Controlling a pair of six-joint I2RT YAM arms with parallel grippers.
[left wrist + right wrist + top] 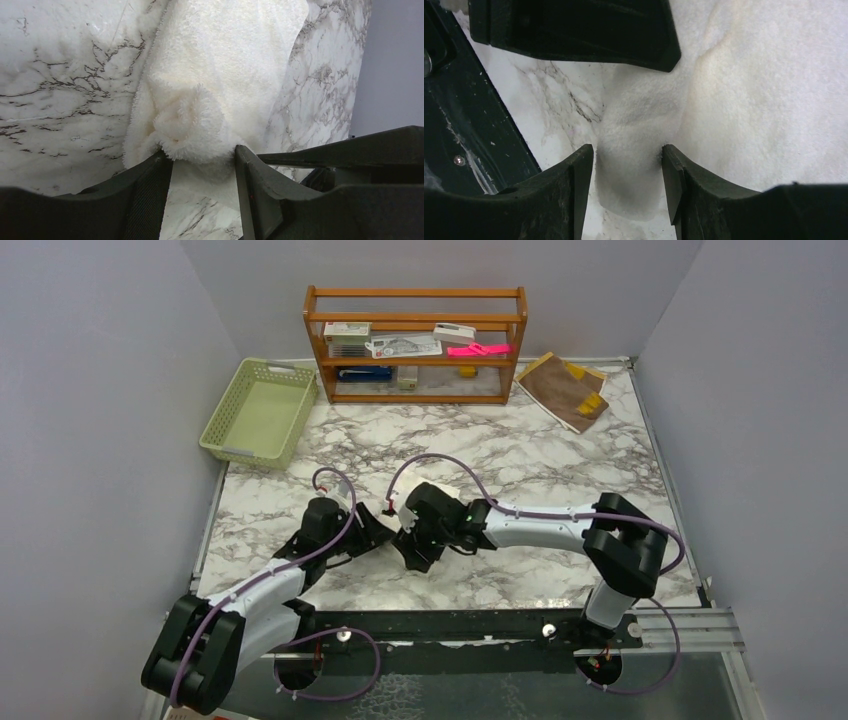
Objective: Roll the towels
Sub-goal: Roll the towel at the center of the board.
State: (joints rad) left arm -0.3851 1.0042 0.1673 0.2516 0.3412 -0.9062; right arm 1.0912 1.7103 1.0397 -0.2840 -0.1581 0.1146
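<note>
The cream-white towel (225, 65) lies on the marble table, and one end of it is bunched into a soft roll. My left gripper (202, 155) is part open around that roll, with both fingertips pressed into the pile. My right gripper (626, 152) is closing on a fold of the same towel (749, 100), close beside the left gripper's fingers (574, 30). From above, both grippers (375, 530) (412, 545) meet at the table's near middle and hide most of the cream towel. The brown towel (563, 388) with mustard-yellow patches lies flat at the back right.
A wooden shelf (415, 340) holding small items stands at the back centre. A pale green basket (258, 412) sits at the back left. Grey walls enclose the marble table (540, 455) on three sides, and a black rail (480, 625) runs along the near edge.
</note>
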